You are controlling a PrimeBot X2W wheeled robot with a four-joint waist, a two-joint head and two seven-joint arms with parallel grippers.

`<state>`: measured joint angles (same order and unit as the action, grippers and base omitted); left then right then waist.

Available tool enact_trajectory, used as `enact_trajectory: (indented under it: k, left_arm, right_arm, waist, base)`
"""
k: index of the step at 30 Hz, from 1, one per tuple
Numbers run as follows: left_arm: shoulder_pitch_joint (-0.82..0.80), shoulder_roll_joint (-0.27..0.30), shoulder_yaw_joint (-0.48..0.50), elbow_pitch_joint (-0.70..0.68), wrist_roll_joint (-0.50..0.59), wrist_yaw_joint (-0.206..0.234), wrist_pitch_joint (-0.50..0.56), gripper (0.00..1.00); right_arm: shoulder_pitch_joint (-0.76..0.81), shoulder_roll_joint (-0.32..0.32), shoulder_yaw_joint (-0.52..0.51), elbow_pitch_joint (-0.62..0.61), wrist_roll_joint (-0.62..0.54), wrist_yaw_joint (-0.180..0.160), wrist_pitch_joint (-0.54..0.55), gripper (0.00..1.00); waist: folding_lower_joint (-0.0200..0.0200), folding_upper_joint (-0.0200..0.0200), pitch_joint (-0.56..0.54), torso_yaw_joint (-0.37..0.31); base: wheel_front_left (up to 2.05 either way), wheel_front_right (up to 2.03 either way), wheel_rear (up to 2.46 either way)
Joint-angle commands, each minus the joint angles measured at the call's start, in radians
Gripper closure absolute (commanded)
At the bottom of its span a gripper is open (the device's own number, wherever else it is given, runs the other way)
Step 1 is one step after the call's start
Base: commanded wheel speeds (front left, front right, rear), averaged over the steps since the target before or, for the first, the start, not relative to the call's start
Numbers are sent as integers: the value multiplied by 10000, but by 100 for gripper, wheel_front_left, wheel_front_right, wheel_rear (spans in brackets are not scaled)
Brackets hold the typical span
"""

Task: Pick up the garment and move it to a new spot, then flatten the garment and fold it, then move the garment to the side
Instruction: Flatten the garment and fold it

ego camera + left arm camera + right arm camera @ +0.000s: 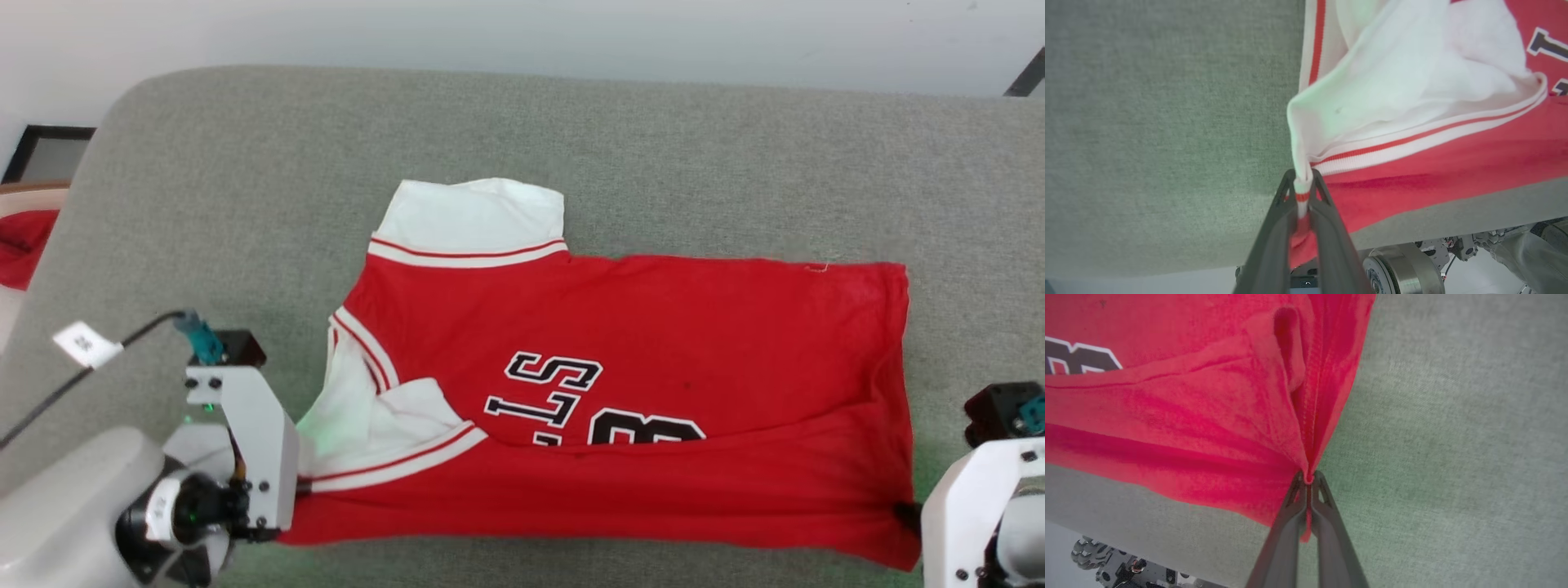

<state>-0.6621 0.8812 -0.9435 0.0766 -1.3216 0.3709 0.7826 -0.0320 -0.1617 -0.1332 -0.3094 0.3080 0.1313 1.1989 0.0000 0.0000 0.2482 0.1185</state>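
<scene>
The left pincer [1301,179] is clamped on a striped sleeve corner of the garment [637,327], and the right pincer [1308,478] is clamped on its red hem corner. The garment lies half-folded by the front edge of the grey padded surface [653,139]. Uneven pulling could skew the fold or perhaps drag it off. There is ample bare room beyond.

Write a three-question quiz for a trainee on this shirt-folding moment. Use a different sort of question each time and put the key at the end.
1. True or false: the left gripper and the right gripper are both shut on the garment.
2. The far white sleeve lies: A) flat on the grey cushion; B) bunched between a gripper's fingers; C) tucked out of sight under the red body.
3. Short answer: what partly hides the lettering?

Key: 1 true; 2 A; 3 a red fold of the garment's near edge, lying over it.
</scene>
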Motion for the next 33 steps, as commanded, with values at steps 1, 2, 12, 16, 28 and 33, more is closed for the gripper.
enact_trajectory:
  k: [1,2,12,16,28,33]
  left_arm:
    - [196,54,-15,2,-67,89,-24,100]
    - [287,36,-57,-30,-61,102,-42,100]
    - [439,-78,-33,169,98,-187,-501,0]
    - [346,96,75,166,154,-244,-631,0]
    - [-179,773,866,-250,646,-523,-1873,0]
    - [-702,583,1091,68,1331,-809,-2876,0]
  right_arm:
    - [136,40,-30,16,44,-11,65,100]
    - [191,68,9,31,27,-11,78,100]
    - [-29,200,243,296,68,-11,-145,0]
    - [-35,198,212,280,160,-11,-221,0]
    - [-426,461,-34,-331,470,-9,-2692,0]
    - [-801,262,394,-258,515,-9,-4711,0]
  waist:
    - [0,0,10,-36]
    - [0,0,15,-54]
    - [0,0,-67,-190]
    - [0,0,-254,-251]
    - [0,0,-529,-720]
    - [0,0,-430,-997]
  base:
    - [0,0,0]
    - [0,0,0]
    - [0,0,0]
    - [0,0,0]
    - [0,0,0]
    - [0,0,0]
